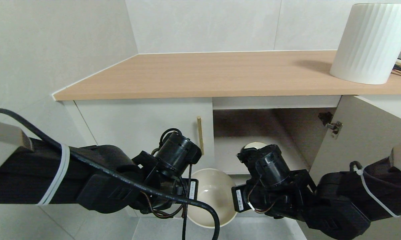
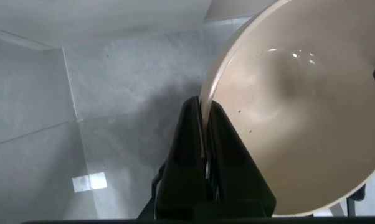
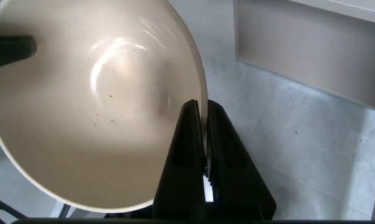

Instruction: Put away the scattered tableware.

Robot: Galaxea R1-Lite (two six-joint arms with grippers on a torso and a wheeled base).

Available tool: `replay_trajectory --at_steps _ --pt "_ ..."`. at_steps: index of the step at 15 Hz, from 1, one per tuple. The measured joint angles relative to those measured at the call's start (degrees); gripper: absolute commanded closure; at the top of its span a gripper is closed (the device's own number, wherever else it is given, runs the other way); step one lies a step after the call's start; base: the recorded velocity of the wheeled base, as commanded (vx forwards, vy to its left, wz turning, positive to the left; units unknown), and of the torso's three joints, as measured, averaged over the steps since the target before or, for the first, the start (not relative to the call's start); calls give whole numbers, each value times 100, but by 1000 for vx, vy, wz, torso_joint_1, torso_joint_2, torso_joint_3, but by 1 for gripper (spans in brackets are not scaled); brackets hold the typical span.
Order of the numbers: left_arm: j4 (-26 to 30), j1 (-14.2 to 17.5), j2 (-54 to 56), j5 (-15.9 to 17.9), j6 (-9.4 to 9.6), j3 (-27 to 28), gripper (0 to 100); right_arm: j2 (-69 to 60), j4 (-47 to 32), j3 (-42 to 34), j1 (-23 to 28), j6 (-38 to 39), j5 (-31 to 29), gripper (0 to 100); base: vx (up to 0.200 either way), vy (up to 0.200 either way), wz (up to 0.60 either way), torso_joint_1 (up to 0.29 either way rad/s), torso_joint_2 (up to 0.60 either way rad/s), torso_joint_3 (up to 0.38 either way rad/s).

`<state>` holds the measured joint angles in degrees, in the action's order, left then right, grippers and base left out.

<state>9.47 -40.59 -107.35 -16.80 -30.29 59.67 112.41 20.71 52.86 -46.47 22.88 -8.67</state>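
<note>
You face a corner of pale tiled wall (image 1: 203,23), with a wooden worktop (image 1: 203,73) running along it. Below sits a white cabinet (image 1: 144,123): its left door is closed, and its right door (image 1: 363,133) is swung wide open, showing a shaded compartment with a pale shelf. The floor (image 3: 312,124) beneath is light grey tile with a soft sheen.

On the worktop, towards its right end, stands a tall white ribbed container (image 1: 370,43), casting a shadow to its left.

The task's cream bowl (image 1: 213,196) hangs low in front of the cabinet, above the floor, carried between both arms. Your left end effector (image 2: 204,134) is pinching the rim on one side and your right end effector (image 3: 203,124) is pinching the opposite rim.

Inside the open compartment a round cream dish (image 1: 253,145) lies on the shelf, half hidden behind the right wrist. A slim brass handle (image 1: 199,135) runs upright along the closed door's edge.
</note>
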Motion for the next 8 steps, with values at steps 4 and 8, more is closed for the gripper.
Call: replay_trajectory --at_steps 4,8 --pt "10 5 13 -22 0 0 0 10 -29 2 4 -11 -26 100 0 0 0 0 0 0" --pt "5 2 21 -4 -63 6 0 52 -82 37 2 -22 -59 100 0 0 0 0 0 0"
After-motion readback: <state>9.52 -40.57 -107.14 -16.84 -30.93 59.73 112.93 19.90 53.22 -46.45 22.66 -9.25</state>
